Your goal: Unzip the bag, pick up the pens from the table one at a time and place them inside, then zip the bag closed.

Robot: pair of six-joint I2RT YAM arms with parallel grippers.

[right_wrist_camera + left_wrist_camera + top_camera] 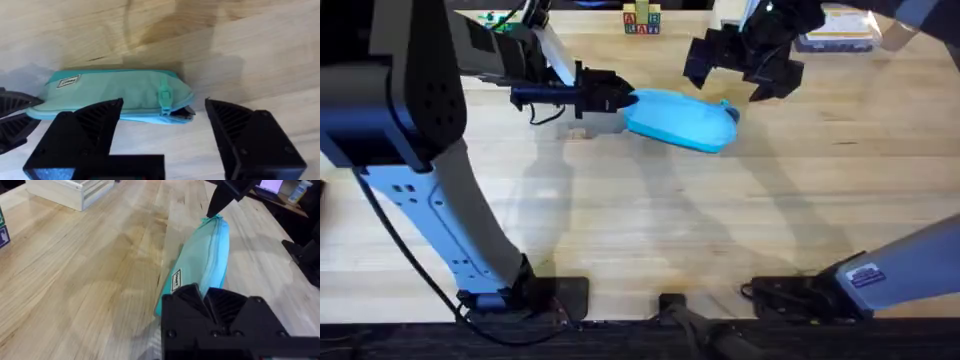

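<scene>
Sky-blue bag (680,120), teal pull (164,95), pale-grained table (720,220).

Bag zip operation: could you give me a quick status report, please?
Left gripper shut on the bag's end. Right gripper open, over the zipper pull. Zipper nearly shut, small gap at the pull end. Nothing in the way.

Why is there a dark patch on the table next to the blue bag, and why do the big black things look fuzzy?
Right wrist view: the right gripper shades the table beside the bag. Its near fingers look soft. Overhead view: the left arm looms large, blurred.
</scene>
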